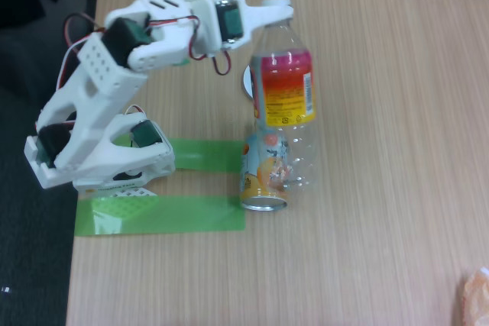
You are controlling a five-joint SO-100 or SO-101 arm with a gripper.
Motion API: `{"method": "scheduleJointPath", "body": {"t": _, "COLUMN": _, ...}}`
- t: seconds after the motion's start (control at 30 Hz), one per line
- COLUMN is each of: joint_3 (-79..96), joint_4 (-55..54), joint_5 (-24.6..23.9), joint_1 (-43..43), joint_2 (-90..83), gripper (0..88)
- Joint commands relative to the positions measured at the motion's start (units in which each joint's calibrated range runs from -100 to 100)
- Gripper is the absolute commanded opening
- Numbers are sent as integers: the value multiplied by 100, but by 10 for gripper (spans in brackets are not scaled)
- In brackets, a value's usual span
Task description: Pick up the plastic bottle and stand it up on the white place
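The plastic bottle (284,97), clear with a red-orange-yellow label, stretches from the upper middle of the fixed view down toward the centre. My gripper (276,11) is shut on its neck at the top end, and the white cap shows just above the fingers. The bottle's clear base overlaps the orange-drink can (263,173), so I cannot tell whether it rests on the table or hangs above it. A sliver of the white dish (247,82) peeks out just left of the label, mostly covered by the bottle.
The arm's white base (99,150) stands at the table's left edge, beside two green tape strips (164,214). An orange-pink object (475,295) shows in the bottom right corner. The wooden table (382,150) is bare to the right.
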Motion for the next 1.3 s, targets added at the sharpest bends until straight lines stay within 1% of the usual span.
{"method": "scheduleJointPath", "body": {"t": 0.0, "joint_3": -104, "joint_4": -132, "joint_5": -182, "joint_1": -185, "joint_2": -329, "gripper": 138}}
{"method": "scheduleJointPath", "body": {"t": 0.17, "joint_3": -104, "joint_4": -398, "joint_5": -423, "joint_1": -600, "joint_2": -707, "gripper": 137}}
{"method": "scheduleJointPath", "body": {"t": 0.3, "joint_3": -104, "joint_4": -587, "joint_5": -434, "joint_1": -1119, "joint_2": -791, "gripper": 137}}
{"method": "scheduleJointPath", "body": {"t": 0.53, "joint_3": -59, "joint_4": -596, "joint_5": -449, "joint_1": -1941, "joint_2": -774, "gripper": 137}}
{"method": "scheduleJointPath", "body": {"t": 0.63, "joint_3": -95, "joint_4": -639, "joint_5": -649, "joint_1": -2245, "joint_2": -774, "gripper": 136}}
{"method": "scheduleJointPath", "body": {"t": 0.73, "joint_3": -95, "joint_4": -991, "joint_5": -874, "joint_1": -2482, "joint_2": -782, "gripper": 136}}
{"method": "scheduleJointPath", "body": {"t": 0.97, "joint_3": -32, "joint_4": -2287, "joint_5": -1646, "joint_1": -2630, "joint_2": -774, "gripper": 136}}
{"method": "scheduleJointPath", "body": {"t": 1.03, "joint_3": -23, "joint_4": -2493, "joint_5": -1803, "joint_1": -2600, "joint_2": -765, "gripper": 136}}
{"method": "scheduleJointPath", "body": {"t": 1.1, "joint_3": -14, "joint_4": -2553, "joint_5": -1882, "joint_1": -2570, "joint_2": -715, "gripper": 136}}
{"method": "scheduleJointPath", "body": {"t": 1.27, "joint_3": -14, "joint_4": -2553, "joint_5": -1851, "joint_1": -2452, "joint_2": -261, "gripper": 136}}
